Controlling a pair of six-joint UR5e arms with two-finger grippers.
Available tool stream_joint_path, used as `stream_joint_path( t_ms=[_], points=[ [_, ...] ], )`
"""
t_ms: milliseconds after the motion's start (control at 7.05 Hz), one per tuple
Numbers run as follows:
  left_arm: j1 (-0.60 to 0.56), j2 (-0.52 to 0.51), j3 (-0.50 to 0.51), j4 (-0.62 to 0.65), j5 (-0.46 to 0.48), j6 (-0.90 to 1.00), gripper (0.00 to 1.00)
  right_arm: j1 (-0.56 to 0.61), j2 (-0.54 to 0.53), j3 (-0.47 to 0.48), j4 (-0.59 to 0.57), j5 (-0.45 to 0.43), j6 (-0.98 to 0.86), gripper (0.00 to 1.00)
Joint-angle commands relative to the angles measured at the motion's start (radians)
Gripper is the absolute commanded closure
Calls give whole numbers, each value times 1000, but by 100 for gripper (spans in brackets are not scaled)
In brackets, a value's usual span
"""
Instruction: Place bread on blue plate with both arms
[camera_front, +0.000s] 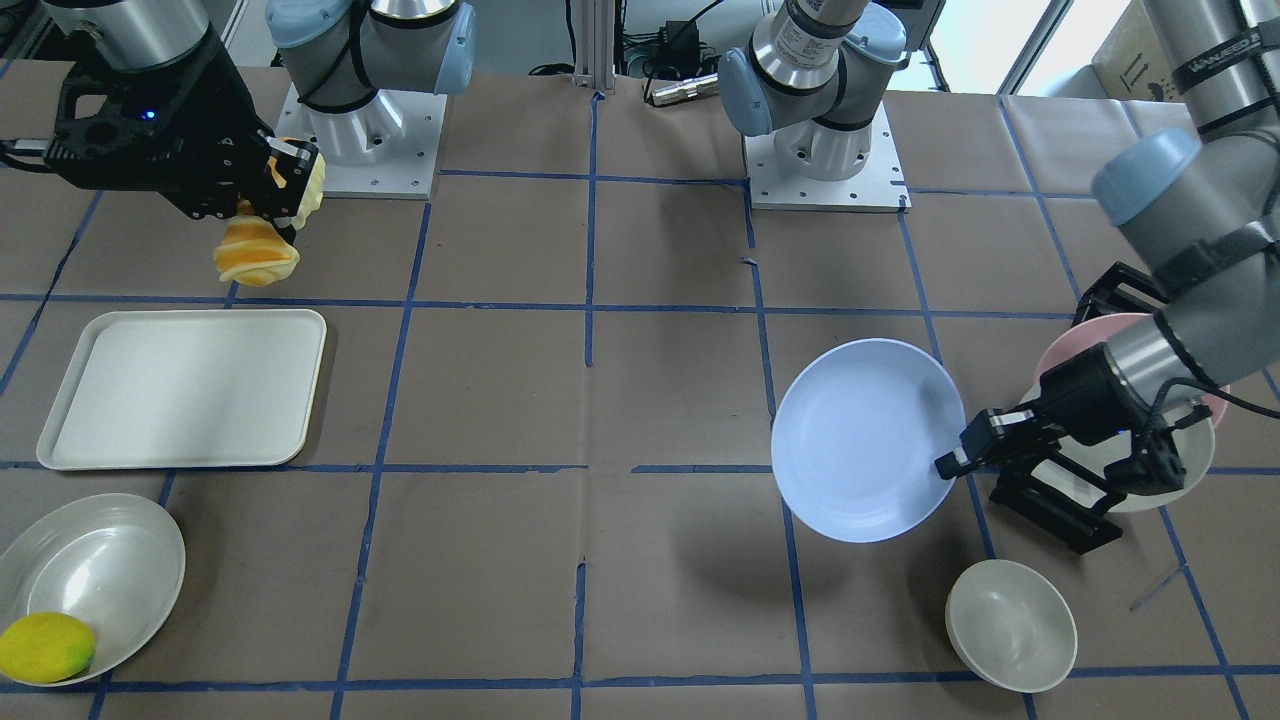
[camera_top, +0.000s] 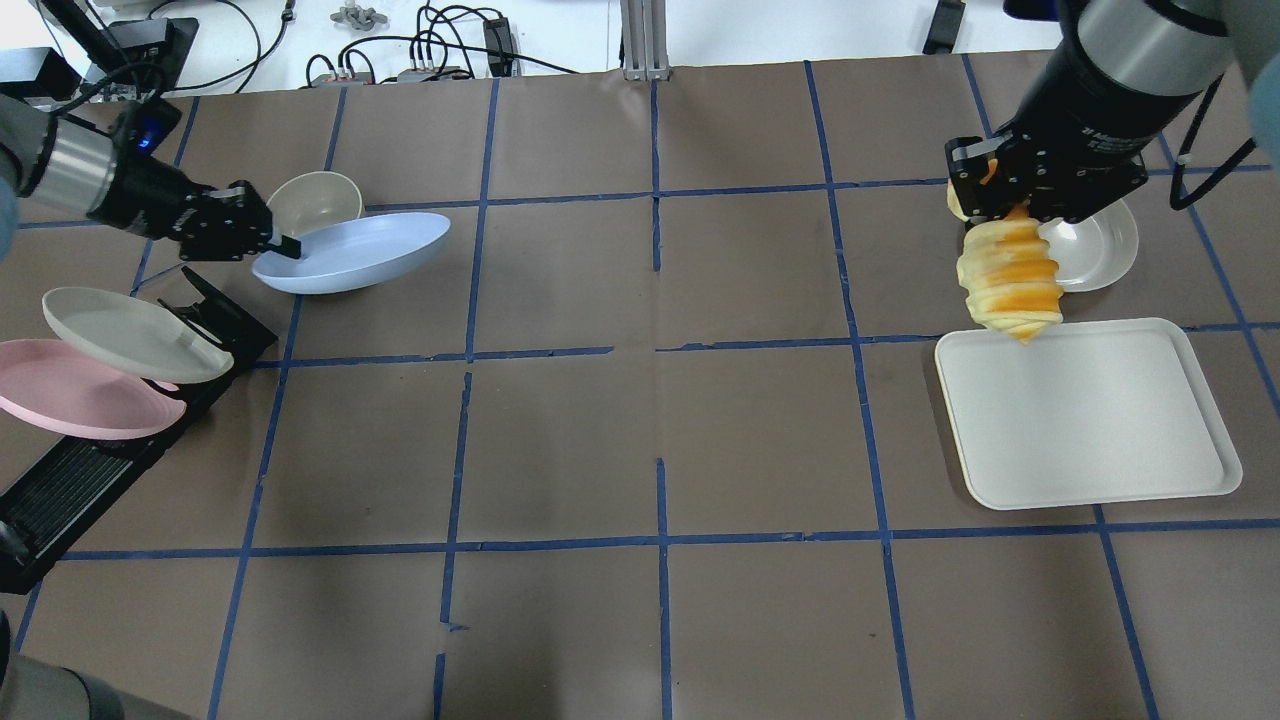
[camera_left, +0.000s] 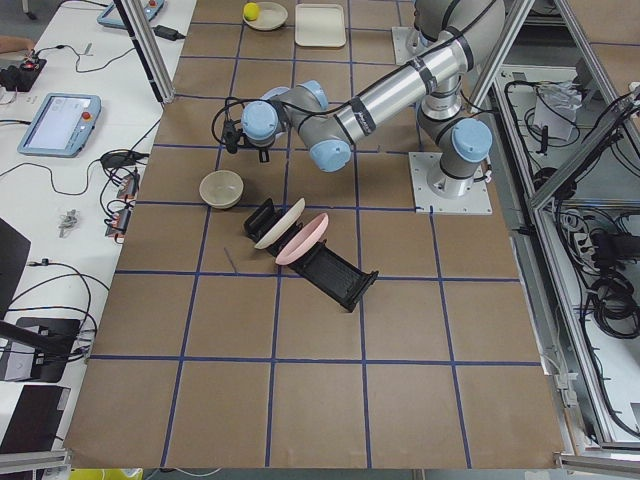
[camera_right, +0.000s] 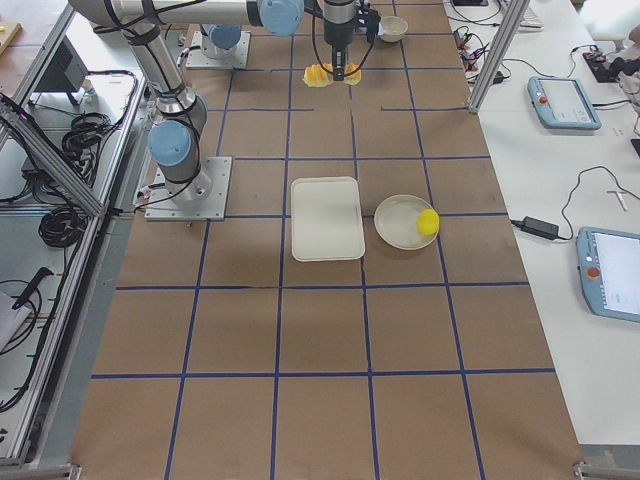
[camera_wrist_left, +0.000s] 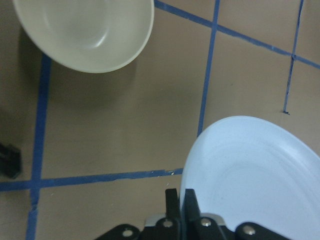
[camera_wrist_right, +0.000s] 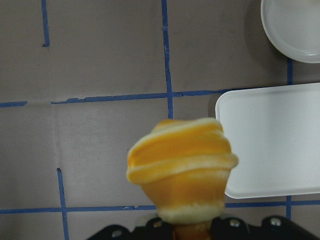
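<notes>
Brown paper with a grid of blue tape covers the surface (camera_top: 660, 430), and a white tray (camera_top: 1090, 415) lies on it as a landmark.

The bread (camera_top: 1010, 285) hangs in the air near the tray, at the tray's end toward the plate. I cannot tell if it is exactly over the tray. The jaws of the right arm (camera_top: 1130, 40) are closed on its middle, and an end sticks out on each side.

I judge it to be light and soft. The pinched middle looks squeezed, so a gentle hold is enough and a hard one would crush it. Held by its middle, it is less likely to swing or bend.

It is a long roll with ridges in orange and pale cream stripes, and it narrows to a tip at the bottom.

The blue plate (camera_top: 350, 255) is well apart from the tray, at the opposite end of the surface. It is lifted and tilted, and the jaws of the left arm (camera_top: 70, 170) are closed on its rim. It looks stiff and smooth, so it could turn in such a thin hold.
</notes>
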Motion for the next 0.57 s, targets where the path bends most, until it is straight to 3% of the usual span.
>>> stream_joint_path(
  t_ms=[0,425],
  points=[
    [-139,-25,-21,205,-111,-161,98,35,13,13,-9,-11,45,90],
    [-253,-104,-27,360,-145,-161,98,60,33,56,-99,-11,31,90]
  ],
)
